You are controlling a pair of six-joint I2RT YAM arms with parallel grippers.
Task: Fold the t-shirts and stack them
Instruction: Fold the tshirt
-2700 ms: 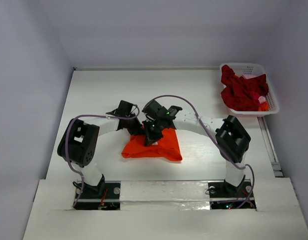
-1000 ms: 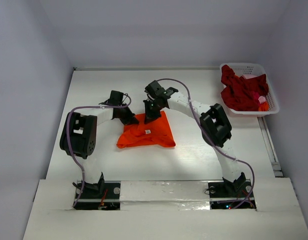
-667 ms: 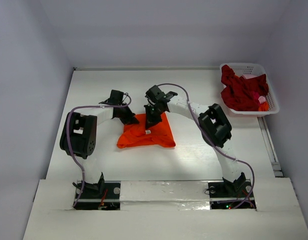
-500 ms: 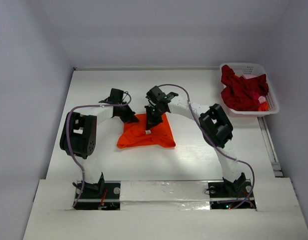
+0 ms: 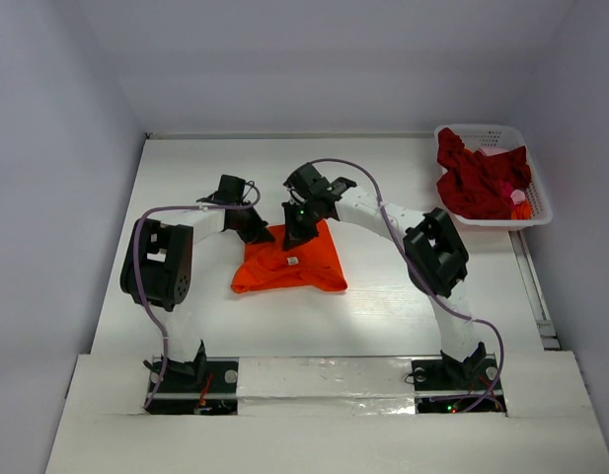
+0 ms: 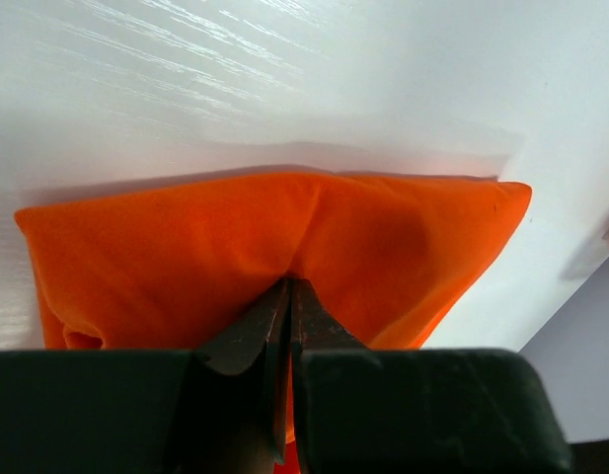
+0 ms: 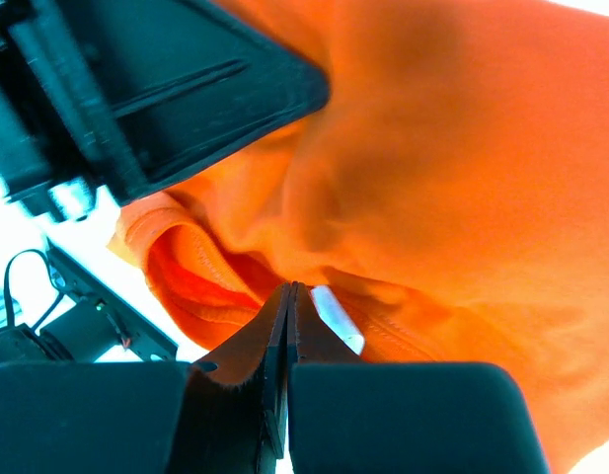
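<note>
Top external view: the orange shirt (image 5: 289,267) is seen folded at mid-desk (image 5: 403,306), and the red shirt (image 5: 477,183) is heaped in the basket (image 5: 501,224) at the far right. Only in the wrist views are the left tool (image 6: 288,286) and right tool (image 7: 288,288) shown fully closed, orange cloth pinched at the left one's tips only, the label (image 7: 336,318) beside the right one.

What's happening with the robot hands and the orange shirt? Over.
Left gripper shut on orange t-shirt, far edge. Right gripper shut and empty above it by the neck label. Dark red t-shirt in basket. Nothing blocking.
</note>
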